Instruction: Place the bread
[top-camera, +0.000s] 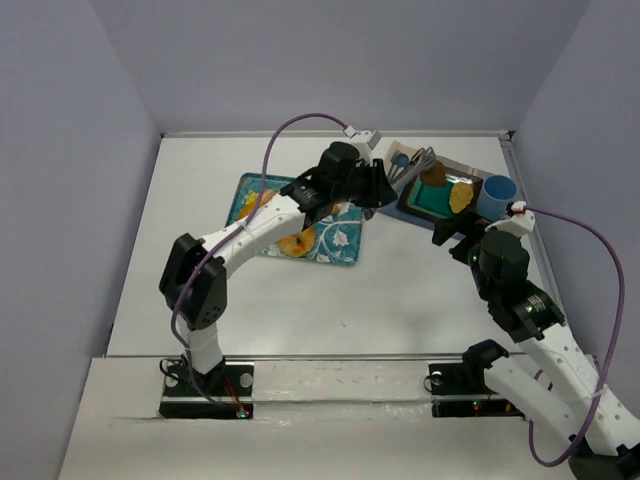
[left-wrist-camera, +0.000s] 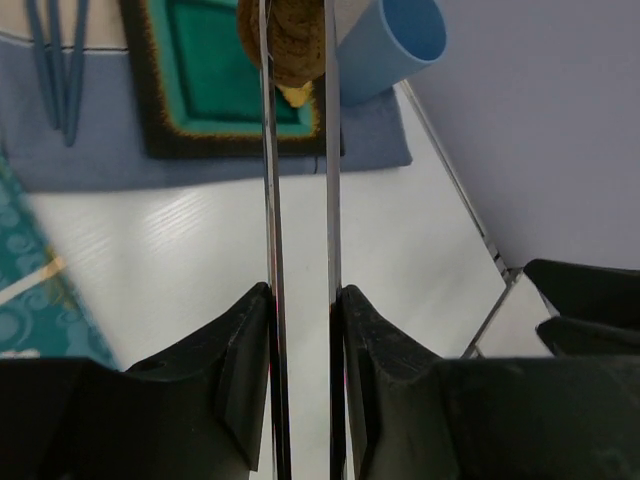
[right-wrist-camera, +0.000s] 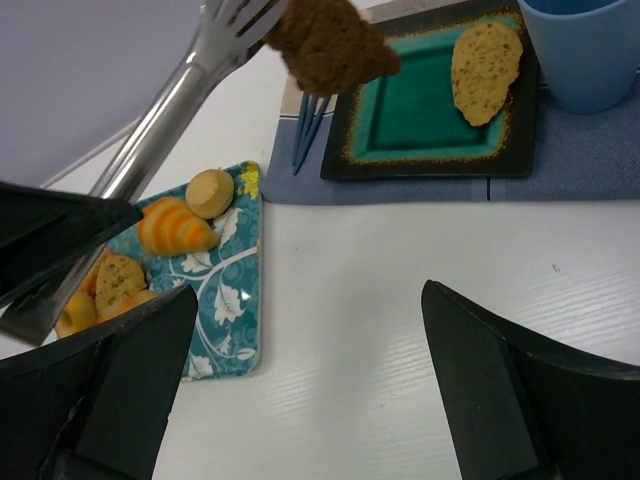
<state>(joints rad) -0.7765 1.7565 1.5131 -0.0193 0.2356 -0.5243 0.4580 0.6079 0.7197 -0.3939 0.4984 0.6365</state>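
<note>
Brown bread (right-wrist-camera: 325, 45) is pinched in metal tongs (right-wrist-camera: 160, 140) over the teal plate (right-wrist-camera: 410, 115) — tongs squeezed by the closed left end effector (left-wrist-camera: 303, 310); the right end effector (right-wrist-camera: 310, 380) is spread wide.

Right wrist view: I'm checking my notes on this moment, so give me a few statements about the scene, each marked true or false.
1. The left arm's fingers clamp tongs that hold a brown piece of bread. True.
2. The blue cup stands beside the green plate on the placemat. True.
3. The green plate is empty. False: a seeded bread slice lies on it.
4. The pastries lie on the floral tray. True.
5. The right arm's fingers are shut. False: they stand open, holding nothing.
</note>
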